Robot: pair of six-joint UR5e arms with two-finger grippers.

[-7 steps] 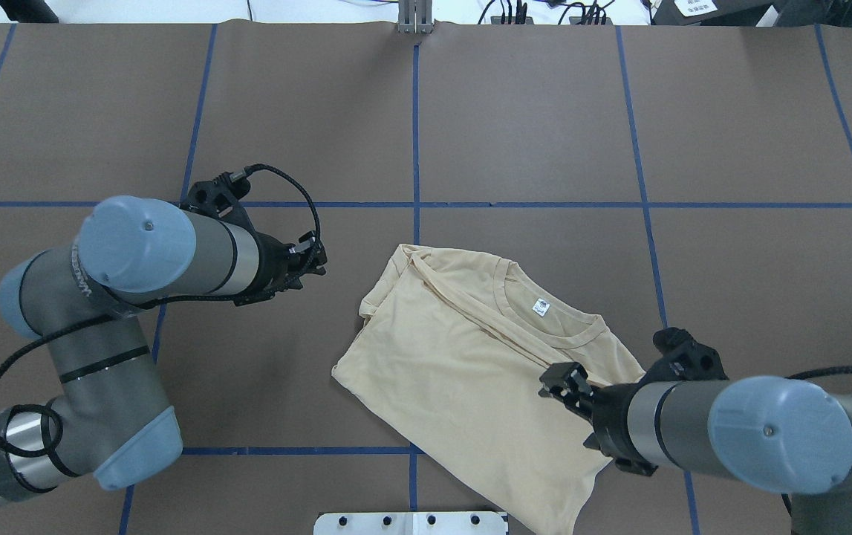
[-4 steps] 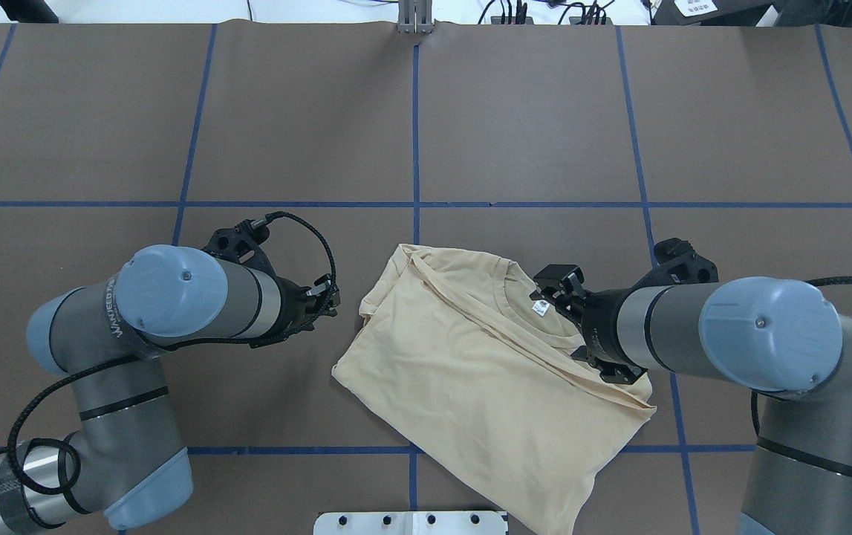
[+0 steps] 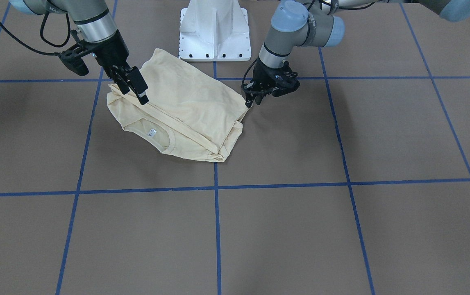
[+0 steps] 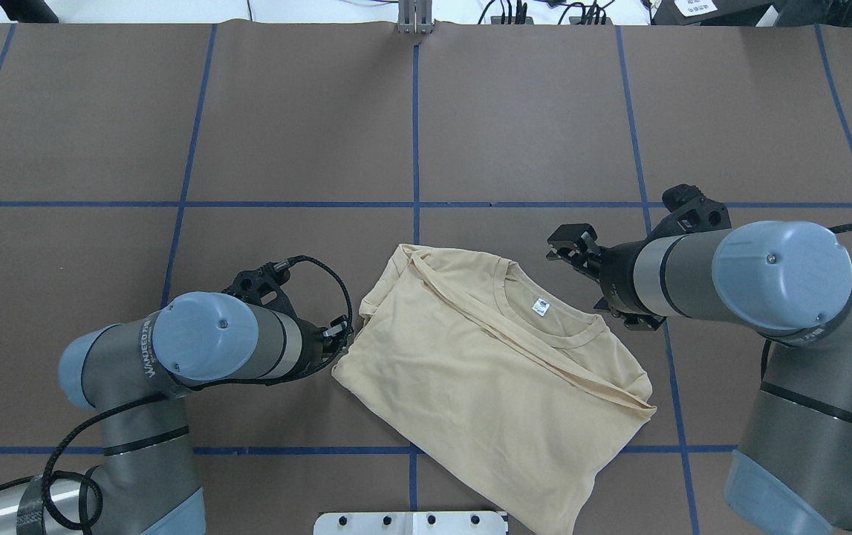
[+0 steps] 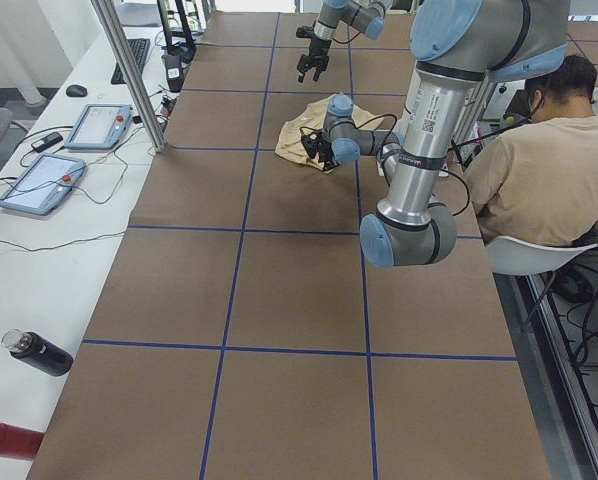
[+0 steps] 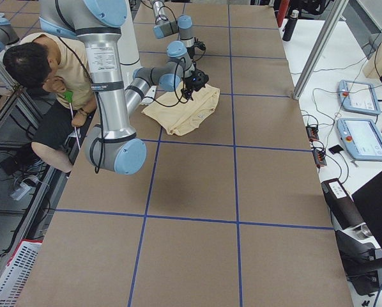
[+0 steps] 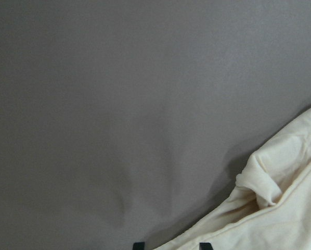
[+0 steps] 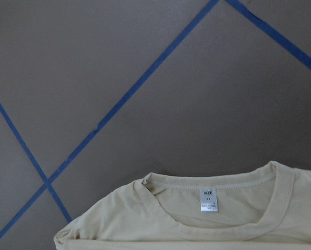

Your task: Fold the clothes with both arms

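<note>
The clothes are one pale cream-yellow T-shirt (image 4: 485, 371) lying folded and skewed on the brown table, collar and white tag (image 4: 541, 306) facing up. In the front view the shirt (image 3: 185, 110) lies between the two arms. My left gripper (image 4: 342, 334) sits low at the shirt's left edge. In the left wrist view the left gripper (image 7: 171, 245) is open, with the cloth's edge (image 7: 285, 208) between its fingertips. My right gripper (image 4: 567, 244) hangs open above the shirt near the collar, holding nothing. The right wrist view looks down on the collar and tag (image 8: 208, 200).
The white pedestal base (image 3: 214, 32) stands right behind the shirt's hem. Blue tape lines (image 4: 416, 134) grid the table. A seated person (image 5: 539, 160) is beside the robot. Teach pendants (image 5: 39, 180) and a bottle (image 5: 39, 352) lie on the side bench.
My right gripper rose off the shirt's lower right and swung away from the robot to above the shirt near the collar. My left gripper moved in to the shirt's left edge. The shirt lies unchanged.
</note>
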